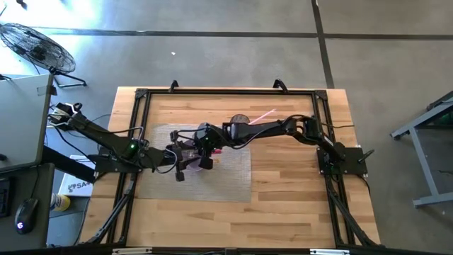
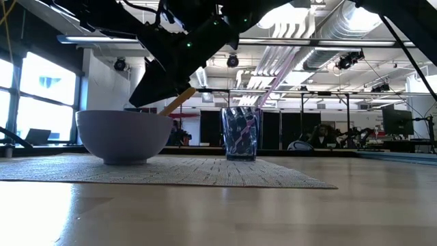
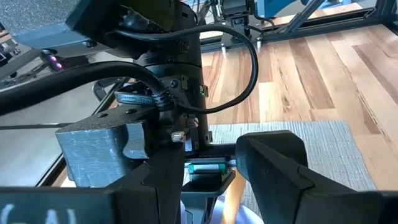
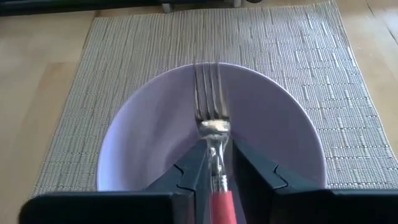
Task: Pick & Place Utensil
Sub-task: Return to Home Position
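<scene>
**Room & surroundings: stock list**

- Floor (image 1: 212, 49): grey concrete w/ dark seam lines.
- Floor fan (image 1: 32, 44): wire guard, beyond surface's far-left corner.
- Grey cabinet (image 1: 21, 113): at left edge.
- Computer mouse (image 1: 25, 216): on dark desk nearer the camera.
- Cardboard box (image 1: 74, 185): on floor, left of surface.
- Grey metal frame (image 1: 432, 131): at right.
- Surface (image 1: 283, 205): pale wood planks, black rail frame.
- Tall windows (image 2: 34, 85): low view, left, daylit.
- White ceiling ducts (image 2: 328, 27): overhead, w/ strip lights.
- Monitors (image 2: 396, 121): right.
- Seated person (image 2: 321, 133): far back.
</scene>
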